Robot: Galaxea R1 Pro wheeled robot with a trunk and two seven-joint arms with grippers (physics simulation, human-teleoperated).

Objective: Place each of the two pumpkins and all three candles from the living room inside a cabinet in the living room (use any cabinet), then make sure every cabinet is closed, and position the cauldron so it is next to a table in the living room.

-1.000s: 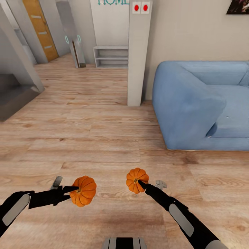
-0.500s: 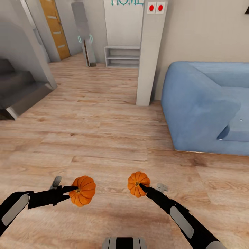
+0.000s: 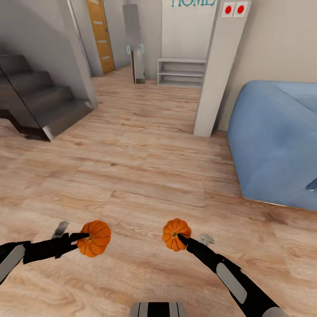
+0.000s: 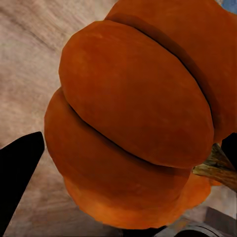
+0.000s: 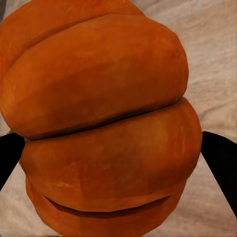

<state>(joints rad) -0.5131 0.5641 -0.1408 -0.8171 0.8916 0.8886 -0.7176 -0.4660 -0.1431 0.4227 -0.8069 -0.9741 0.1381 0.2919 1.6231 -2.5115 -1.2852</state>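
Leftward-swung view; claws gripping pumpkins.

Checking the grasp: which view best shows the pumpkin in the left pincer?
Head view: the round ribbed orange pumpkin shows whole, held at the left pincer tip above the wood floor. The left wrist view shows its ribs and stem close up, edges cropped.
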